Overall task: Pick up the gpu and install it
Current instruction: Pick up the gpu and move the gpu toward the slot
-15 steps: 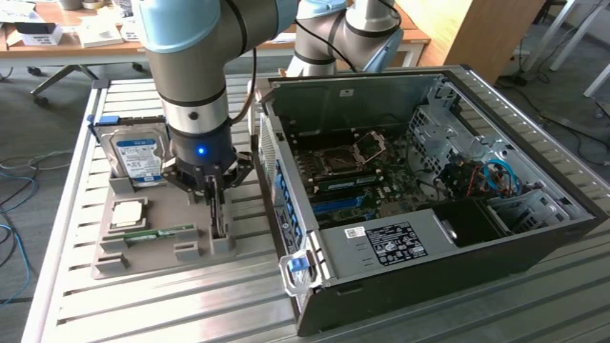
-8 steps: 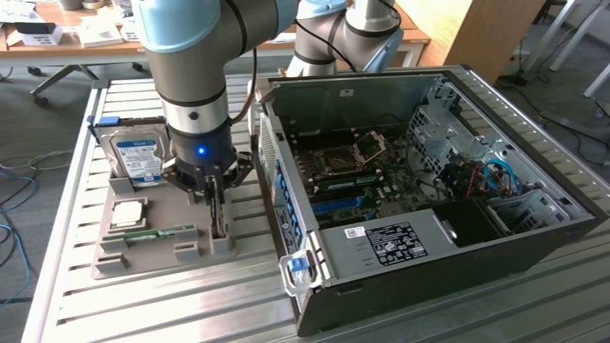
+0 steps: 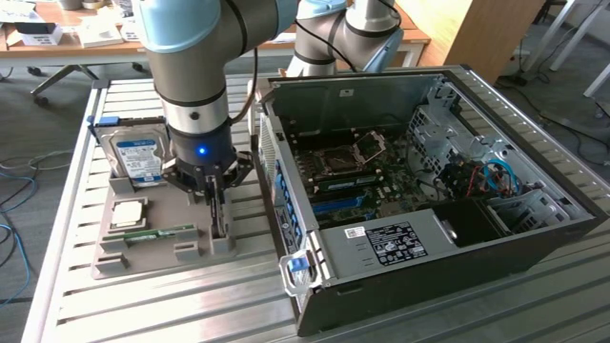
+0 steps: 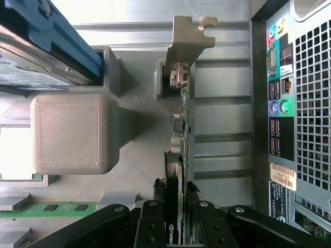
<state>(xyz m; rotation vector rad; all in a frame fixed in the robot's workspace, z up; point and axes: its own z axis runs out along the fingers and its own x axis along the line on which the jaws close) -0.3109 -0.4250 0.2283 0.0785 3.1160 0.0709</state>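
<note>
At the exterior view's left, a hard drive (image 3: 138, 153) is stood in a grey tray (image 3: 153, 261), and a memory stick (image 3: 162, 233) is laid near it. Further right, the gpu (image 3: 221, 218) is kept on its edge in the tray's slot and is clamped by the narrowly closed gripper (image 3: 217, 191). The open computer case (image 3: 533, 236) is seen rightmost.

We see a slatted metal table (image 3: 191, 307) carrying two things directly: a grey plastic tray (image 3: 167, 214) toward the exterior view's left, and an open computer case (image 3: 429, 275) just beside it on the right.
</note>
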